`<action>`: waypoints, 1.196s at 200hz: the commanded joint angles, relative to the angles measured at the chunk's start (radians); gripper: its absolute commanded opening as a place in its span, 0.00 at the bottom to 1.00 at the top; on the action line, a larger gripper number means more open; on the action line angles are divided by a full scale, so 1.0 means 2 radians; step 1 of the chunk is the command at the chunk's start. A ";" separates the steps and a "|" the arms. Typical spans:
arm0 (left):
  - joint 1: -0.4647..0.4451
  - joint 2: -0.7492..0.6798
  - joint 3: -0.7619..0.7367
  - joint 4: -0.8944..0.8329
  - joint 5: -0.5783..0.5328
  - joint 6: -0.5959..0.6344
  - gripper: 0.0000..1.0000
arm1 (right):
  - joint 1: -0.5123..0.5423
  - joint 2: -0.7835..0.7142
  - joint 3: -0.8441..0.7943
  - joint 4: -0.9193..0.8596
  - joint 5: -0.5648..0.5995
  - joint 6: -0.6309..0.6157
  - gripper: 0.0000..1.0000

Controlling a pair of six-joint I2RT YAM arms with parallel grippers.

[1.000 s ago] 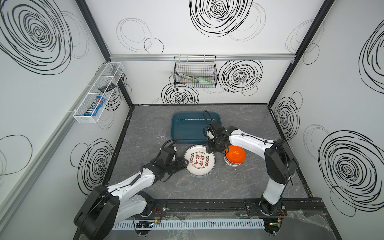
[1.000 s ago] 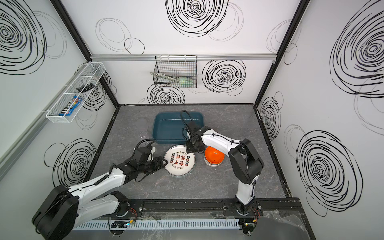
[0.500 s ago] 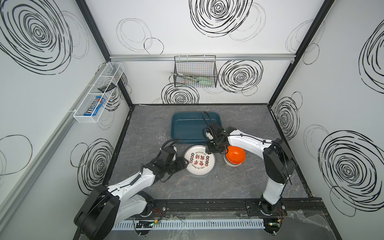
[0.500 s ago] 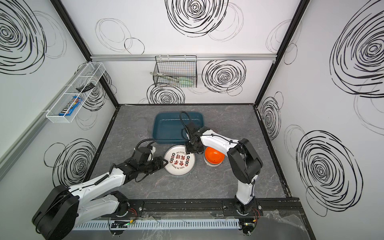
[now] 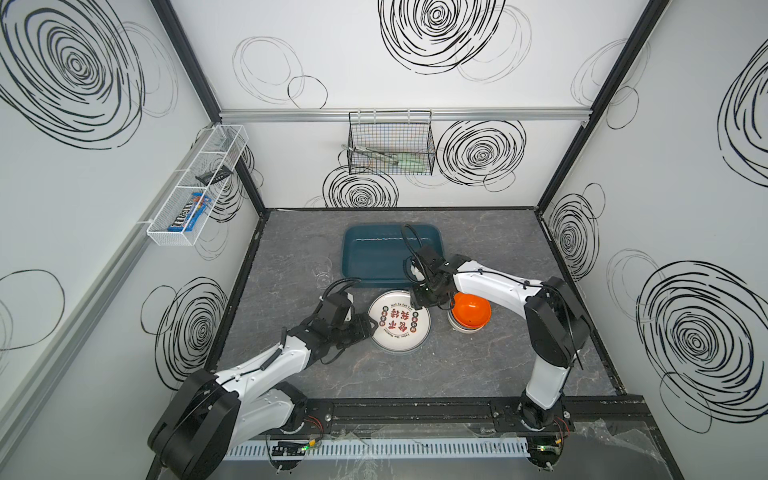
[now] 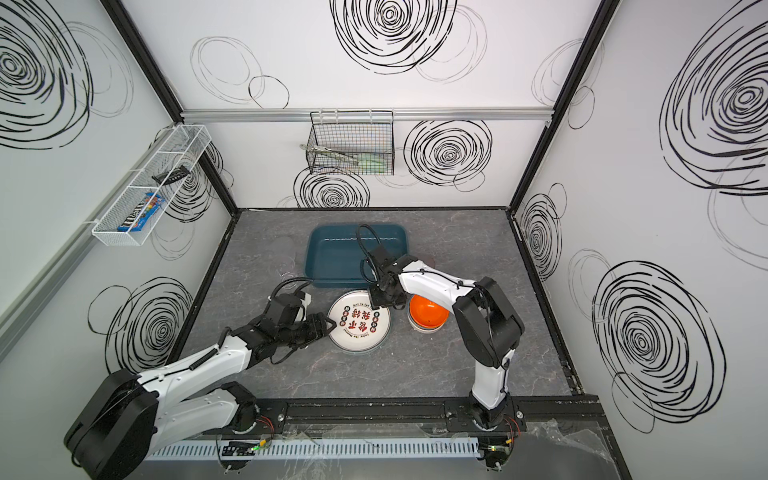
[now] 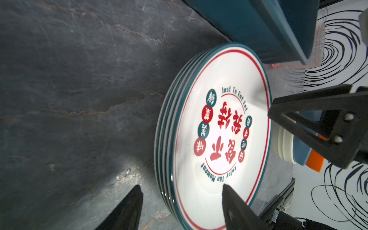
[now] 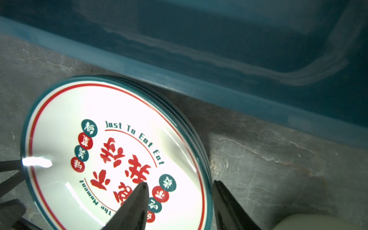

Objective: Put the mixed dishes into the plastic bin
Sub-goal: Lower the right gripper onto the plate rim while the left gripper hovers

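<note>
Straddling opposite edges of the stacked plates [image 5: 399, 328], the left gripper [image 7: 182, 190] and the right gripper [image 8: 181, 184] were seen open, near the bin [image 5: 390, 226].

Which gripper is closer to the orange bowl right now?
Right. The right gripper straddles the rim of the plate stack on the side facing the orange bowl. The left gripper is at the opposite rim, with the plates between.
</note>
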 commanded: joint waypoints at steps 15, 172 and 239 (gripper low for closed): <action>-0.003 0.005 0.009 0.011 -0.003 0.005 0.66 | 0.003 -0.007 0.007 -0.013 0.015 0.001 0.56; -0.001 -0.002 0.001 0.011 -0.004 0.003 0.66 | 0.004 0.009 -0.006 0.006 -0.026 -0.003 0.57; 0.001 -0.012 -0.004 0.006 -0.005 0.002 0.64 | 0.007 0.013 -0.010 0.009 -0.036 -0.003 0.51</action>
